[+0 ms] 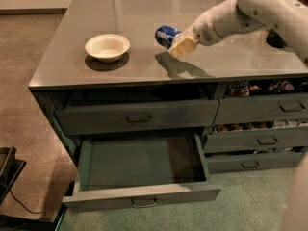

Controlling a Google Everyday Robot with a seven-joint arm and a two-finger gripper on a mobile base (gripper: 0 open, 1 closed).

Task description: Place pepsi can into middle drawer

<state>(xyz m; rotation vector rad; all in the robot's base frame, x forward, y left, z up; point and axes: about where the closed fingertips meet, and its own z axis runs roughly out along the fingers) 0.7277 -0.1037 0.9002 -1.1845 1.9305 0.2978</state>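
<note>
Two-finger gripper (183, 43), on a white arm (226, 20) reaching in from the right: held above the grey countertop (120, 13), fingers pressed onto the pepsi can (167, 35). The can is carried tilted, clear of the surface, with its shadow cast beneath. A cream bowl (107, 47) is set upright well to the can's left. Below the countertop, the middle drawer (144, 194) is pulled out, pale loop handle (144, 203) at centre; the upper drawer (137, 117) is shut.
</note>
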